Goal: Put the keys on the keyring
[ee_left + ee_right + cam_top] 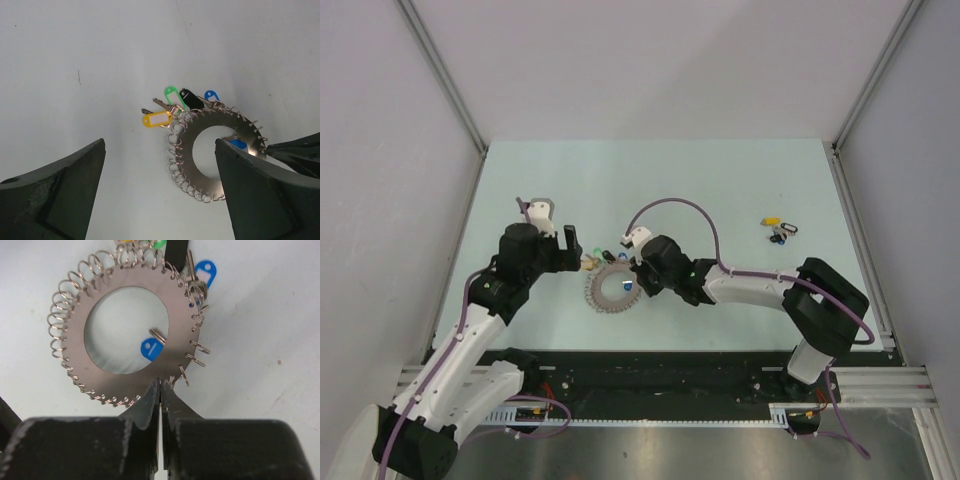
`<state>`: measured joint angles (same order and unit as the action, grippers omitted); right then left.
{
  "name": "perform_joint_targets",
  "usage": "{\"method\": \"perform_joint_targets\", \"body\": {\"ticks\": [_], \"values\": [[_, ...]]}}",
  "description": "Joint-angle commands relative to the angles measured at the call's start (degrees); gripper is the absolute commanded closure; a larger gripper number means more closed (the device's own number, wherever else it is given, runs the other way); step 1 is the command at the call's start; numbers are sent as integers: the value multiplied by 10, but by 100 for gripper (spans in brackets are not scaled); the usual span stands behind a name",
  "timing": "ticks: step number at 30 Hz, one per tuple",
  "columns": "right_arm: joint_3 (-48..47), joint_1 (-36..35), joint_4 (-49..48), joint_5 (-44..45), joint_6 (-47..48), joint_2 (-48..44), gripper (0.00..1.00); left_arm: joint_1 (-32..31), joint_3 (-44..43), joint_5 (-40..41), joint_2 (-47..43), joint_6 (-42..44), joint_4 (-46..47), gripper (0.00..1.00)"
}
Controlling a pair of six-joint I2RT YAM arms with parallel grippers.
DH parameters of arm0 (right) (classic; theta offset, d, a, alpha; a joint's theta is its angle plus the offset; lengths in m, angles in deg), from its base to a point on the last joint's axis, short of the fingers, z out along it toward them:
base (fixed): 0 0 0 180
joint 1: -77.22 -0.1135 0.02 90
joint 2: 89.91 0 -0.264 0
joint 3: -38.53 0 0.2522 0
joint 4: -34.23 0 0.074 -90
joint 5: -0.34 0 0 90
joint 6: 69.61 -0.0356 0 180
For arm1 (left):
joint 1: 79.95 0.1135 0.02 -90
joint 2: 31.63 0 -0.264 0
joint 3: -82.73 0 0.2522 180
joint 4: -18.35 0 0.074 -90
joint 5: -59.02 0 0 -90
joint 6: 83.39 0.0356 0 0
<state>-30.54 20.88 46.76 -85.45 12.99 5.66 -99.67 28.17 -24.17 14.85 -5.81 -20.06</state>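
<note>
Fingertips of right gripper [160, 386] pressed together, touching near rim of keyring [178, 315]; grip on a coil not discernible. Blue tag [150, 348] just beyond tips, inside ring hole. Left gripper [160, 195] spread wide, holding nothing; keyring ahead between fingers, nearer right one. Keys [172, 102] clustered at far rim.

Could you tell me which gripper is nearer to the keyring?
Right. The right gripper, shut, meets the keyring at its rim; the left gripper hovers open at the opposite side, not touching it.
</note>
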Motion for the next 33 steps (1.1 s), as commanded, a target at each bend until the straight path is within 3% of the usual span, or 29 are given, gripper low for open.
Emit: {"method": "perform_joint_targets", "body": {"ticks": [1, 12, 17, 23, 33], "values": [[10, 13, 28, -56, 28, 6, 100, 4, 5, -33, -13, 28, 29, 5], [10, 18, 39, -20, 39, 43, 100, 4, 2, -36, -2, 30, 23, 4], [8, 18, 40, 2, 34, 28, 81, 4, 2, -35, 0, 30, 23, 4], [9, 14, 53, 27, 15, -27, 68, 4, 1, -36, 4, 29, 22, 4], [10, 29, 92, -12, -35, -47, 69, 4, 0, -36, 5, 30, 21, 4]]}}
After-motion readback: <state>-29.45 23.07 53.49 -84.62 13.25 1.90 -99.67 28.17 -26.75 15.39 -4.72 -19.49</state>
